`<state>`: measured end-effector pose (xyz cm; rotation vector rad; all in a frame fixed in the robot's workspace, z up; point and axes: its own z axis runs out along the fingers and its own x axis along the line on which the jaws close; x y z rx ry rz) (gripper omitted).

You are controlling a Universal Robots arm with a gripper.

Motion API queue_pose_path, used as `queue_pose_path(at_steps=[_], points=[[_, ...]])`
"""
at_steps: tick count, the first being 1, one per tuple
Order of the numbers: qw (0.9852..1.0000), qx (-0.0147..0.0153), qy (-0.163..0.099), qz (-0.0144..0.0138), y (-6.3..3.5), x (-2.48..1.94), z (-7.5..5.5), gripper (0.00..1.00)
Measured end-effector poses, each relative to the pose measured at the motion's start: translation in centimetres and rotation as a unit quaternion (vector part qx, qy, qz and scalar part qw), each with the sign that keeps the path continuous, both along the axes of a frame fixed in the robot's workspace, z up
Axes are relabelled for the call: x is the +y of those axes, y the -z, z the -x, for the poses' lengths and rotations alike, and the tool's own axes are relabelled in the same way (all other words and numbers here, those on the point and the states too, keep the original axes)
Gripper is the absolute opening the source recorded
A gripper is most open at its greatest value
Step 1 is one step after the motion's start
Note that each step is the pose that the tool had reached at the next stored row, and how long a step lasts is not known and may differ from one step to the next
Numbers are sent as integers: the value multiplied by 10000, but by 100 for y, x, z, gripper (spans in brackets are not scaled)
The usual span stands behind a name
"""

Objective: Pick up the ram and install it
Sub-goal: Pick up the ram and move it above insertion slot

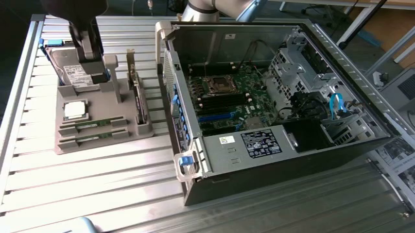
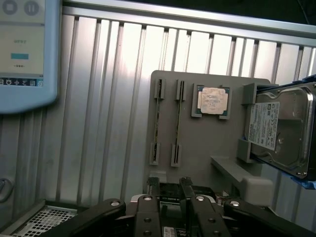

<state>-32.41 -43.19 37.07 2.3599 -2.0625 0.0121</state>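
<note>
Overhead, gripper (image 2: 169,181) wide and empty; two ram sticks (image 2: 157,121) (image 2: 177,123), one processor (image 2: 213,100), one hard drive (image 2: 284,131) on tray (image 2: 207,143).

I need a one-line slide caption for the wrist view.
Gripper, jaws open, over a grey holder with two ram sticks, a processor chip and a hard drive.

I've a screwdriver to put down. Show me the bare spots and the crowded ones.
Free: the slatted table at the exterior view's lower left, bordered by the parts holder and the computer case; also the strip along the case's near side. Crowded: the gap between the upright expansion card and the case.
</note>
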Motion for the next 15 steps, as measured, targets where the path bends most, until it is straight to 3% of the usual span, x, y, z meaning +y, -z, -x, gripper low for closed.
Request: queue_pose_path(at_steps=[15], points=[[10000,0,0,0,61,0,0,30]])
